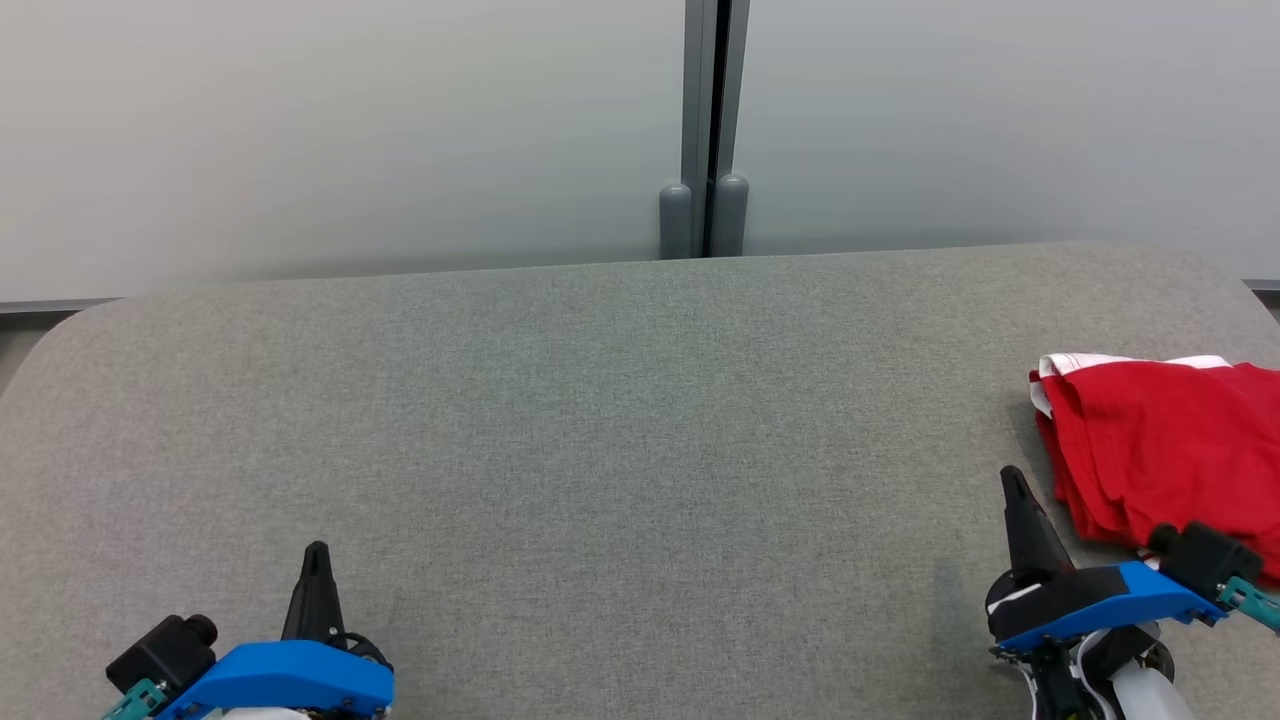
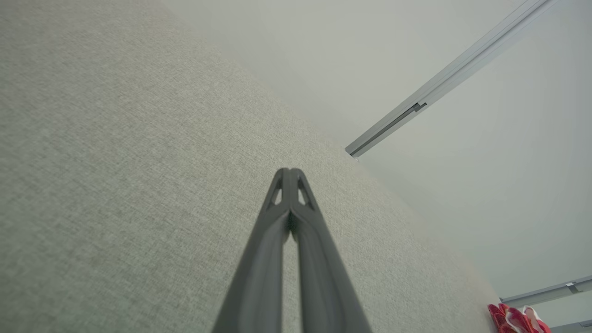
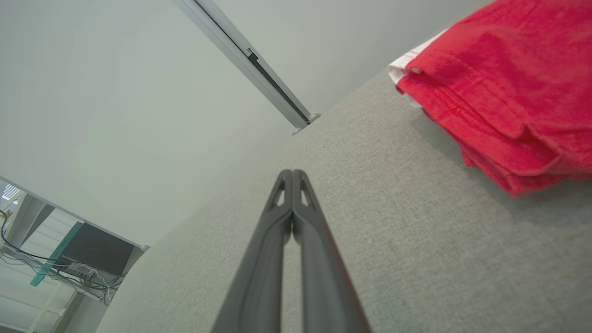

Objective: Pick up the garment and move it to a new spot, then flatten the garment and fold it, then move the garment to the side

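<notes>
Head view shows the grey table [image 1: 600,420] across the frame, the red garment [image 1: 1160,460] folded at its right edge, and the left gripper [image 1: 317,550] and right gripper [image 1: 1012,478] at the bottom, pinched closed and empty, so the setting-aside step looks finished and the next move likely calls only for backing clear.

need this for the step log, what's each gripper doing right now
Left gripper: shut, holding nothing.
Right gripper: shut, holding nothing, not touching the garment.
</notes>
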